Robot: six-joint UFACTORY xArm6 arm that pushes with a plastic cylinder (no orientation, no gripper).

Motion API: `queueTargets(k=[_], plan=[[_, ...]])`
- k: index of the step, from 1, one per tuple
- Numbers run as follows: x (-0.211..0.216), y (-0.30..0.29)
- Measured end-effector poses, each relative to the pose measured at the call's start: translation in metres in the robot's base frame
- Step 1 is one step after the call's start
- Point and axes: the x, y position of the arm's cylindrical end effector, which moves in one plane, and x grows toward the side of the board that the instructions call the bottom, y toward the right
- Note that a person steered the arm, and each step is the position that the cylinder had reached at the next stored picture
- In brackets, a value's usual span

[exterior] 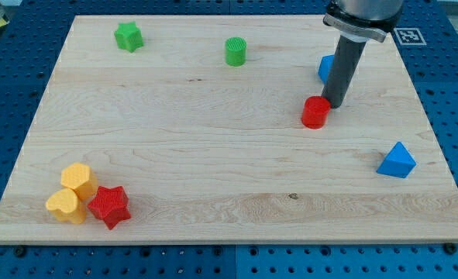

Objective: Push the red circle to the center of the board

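Note:
The red circle (315, 112) is a short red cylinder on the wooden board (213, 155), right of the board's middle and a little toward the view's top. My tip (334, 105) rests on the board just to the upper right of the red circle, touching or nearly touching it. The dark rod rises from there to the view's top edge.
A blue block (325, 68) sits partly hidden behind the rod. A blue triangle (397, 160) lies at the right. A green circle (235, 52) and a green star (128, 36) are at the top. A red star (109, 205) and two yellow blocks (72, 194) cluster at bottom left.

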Motion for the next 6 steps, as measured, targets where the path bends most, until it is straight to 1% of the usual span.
queueTargets(k=[2,6], plan=[[0.031,0.001],[0.031,-0.028]])
